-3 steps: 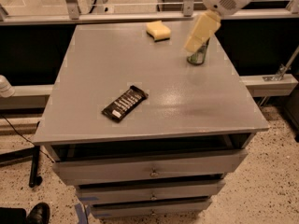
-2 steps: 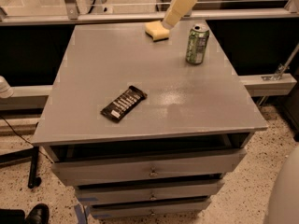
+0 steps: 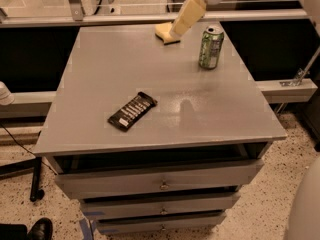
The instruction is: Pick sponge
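Hovering pincer [image 3: 177, 32] overlaps sponge [image 3: 162, 32] near can [image 3: 211, 47].

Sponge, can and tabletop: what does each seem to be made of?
Sponge: a pale yellow, matte block with soft edges, likely foam. Can: green printed wall with a shiny silver rim, probably aluminium. Tabletop: flat grey with a dull sheen, perhaps painted metal or laminate; the look leaves it open. The gripper hangs at the sponge, near the far edge.

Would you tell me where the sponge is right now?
The sponge lies far back on the table, left of the green can, the end effector at its right end.
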Motion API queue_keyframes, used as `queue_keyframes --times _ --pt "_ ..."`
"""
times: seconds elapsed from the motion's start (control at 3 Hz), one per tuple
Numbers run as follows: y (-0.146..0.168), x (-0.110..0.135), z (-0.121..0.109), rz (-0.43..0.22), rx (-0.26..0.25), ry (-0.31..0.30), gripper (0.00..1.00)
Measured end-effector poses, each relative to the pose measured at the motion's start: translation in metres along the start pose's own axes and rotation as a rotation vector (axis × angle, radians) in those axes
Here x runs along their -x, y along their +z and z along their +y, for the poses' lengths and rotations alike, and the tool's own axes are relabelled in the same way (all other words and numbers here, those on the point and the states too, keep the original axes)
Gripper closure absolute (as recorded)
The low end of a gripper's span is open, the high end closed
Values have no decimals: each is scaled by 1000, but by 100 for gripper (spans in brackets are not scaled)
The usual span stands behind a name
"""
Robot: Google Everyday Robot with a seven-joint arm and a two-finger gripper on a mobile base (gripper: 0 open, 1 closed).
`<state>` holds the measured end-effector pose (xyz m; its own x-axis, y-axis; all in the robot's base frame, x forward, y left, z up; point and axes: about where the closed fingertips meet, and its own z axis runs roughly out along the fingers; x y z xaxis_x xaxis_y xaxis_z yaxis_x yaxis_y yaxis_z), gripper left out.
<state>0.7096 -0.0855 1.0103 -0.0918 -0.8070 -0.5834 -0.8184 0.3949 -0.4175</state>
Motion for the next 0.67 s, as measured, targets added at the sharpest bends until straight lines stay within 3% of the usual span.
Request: queue_keyframes --times 0.67 --pt "123 -32 -4 -6 -27 281 0"
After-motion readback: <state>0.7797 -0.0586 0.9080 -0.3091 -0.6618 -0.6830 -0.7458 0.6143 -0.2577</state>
